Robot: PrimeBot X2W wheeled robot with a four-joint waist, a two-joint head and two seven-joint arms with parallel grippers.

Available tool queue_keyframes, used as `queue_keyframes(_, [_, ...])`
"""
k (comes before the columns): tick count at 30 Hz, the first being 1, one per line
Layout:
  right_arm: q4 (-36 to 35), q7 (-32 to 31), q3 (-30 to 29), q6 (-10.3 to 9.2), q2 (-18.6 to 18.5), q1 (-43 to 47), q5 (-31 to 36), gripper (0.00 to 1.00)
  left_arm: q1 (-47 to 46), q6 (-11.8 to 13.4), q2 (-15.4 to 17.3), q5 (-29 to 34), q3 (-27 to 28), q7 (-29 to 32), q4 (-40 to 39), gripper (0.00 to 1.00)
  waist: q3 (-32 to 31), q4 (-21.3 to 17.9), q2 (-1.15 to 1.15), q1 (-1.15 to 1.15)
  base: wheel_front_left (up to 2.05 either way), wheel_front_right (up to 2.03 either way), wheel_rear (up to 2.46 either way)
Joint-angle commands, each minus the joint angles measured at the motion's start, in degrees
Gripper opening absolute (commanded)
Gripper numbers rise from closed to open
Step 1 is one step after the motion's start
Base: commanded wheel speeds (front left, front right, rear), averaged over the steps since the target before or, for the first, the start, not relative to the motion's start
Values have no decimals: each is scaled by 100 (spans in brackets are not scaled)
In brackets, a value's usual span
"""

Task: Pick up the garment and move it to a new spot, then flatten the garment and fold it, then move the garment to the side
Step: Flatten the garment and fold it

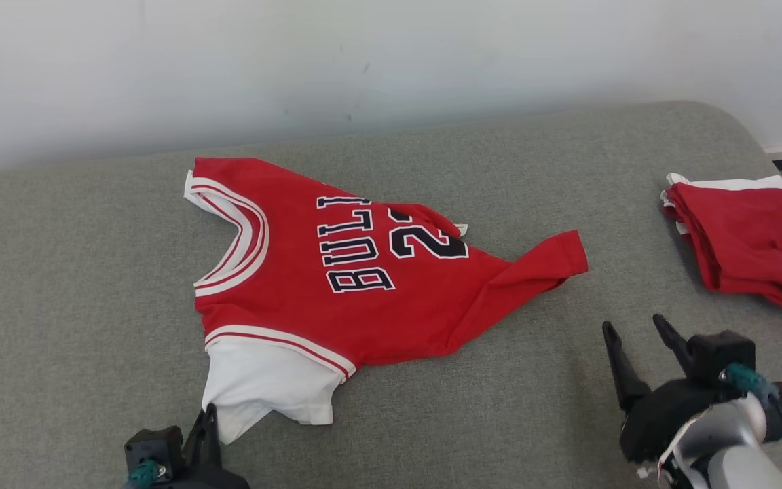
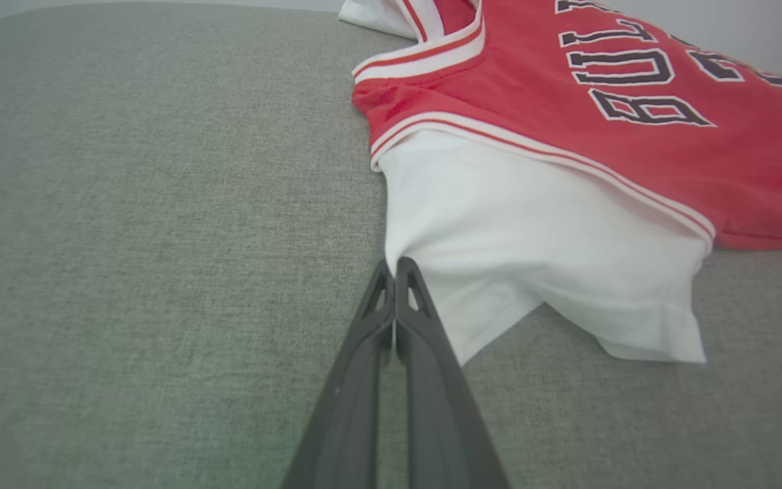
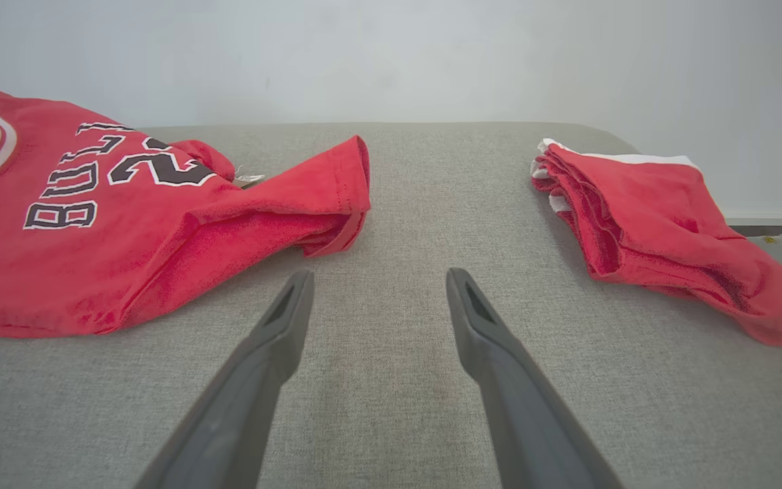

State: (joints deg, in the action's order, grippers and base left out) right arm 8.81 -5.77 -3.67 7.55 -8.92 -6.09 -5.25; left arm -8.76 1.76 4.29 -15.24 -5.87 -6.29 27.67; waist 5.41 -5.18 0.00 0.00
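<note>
Left wrist view: left pincer [image 2: 394,265] is closed, tips right at the near edge of the white sleeve [image 2: 533,258]; we can't tell whether cloth is actually caught. The garment [image 2: 635,156] spreads ahead and to its right on the grey cushion [image 2: 126,238]. We expect it to be light, limp and prone to bunching, so pinch hems or shoulder seams, one per pincer. Right wrist view adds what this one misses: right pincer [image 3: 379,275] wide open and empty, doubled-over hem [image 3: 337,197] ahead-left, folded red pile [image 3: 662,217] ahead-right.
</note>
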Motion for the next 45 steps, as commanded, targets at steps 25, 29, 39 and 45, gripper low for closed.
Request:
queue_keyframes(25, [2319, 70, 1658, -16, -1157, -2341, -694, 85, -139, 103, 106, -49, -231, 182, -660, 0, 610, 258, 0, 0, 0, 0, 0])
queue_keyframes(29, [2418, 176, 1781, -15, -1148, -2376, -712, 36, -153, 120, 112, -47, -236, 159, -662, 0, 617, 245, 0, 0, 0, 0, 0])
queue_keyframes(39, [2405, 378, 1948, -16, -1198, -2499, -885, 0, -196, 132, 123, -163, -158, -126, -779, 0, 482, 169, 0, 0, 0, 0, 0])
queue_keyframes(45, [1847, 721, 1742, -15, -1207, -2510, -1264, 0, -315, -32, 142, -553, 113, -493, -1366, 0, 298, 127, 0, 0, 0, 0, 0])
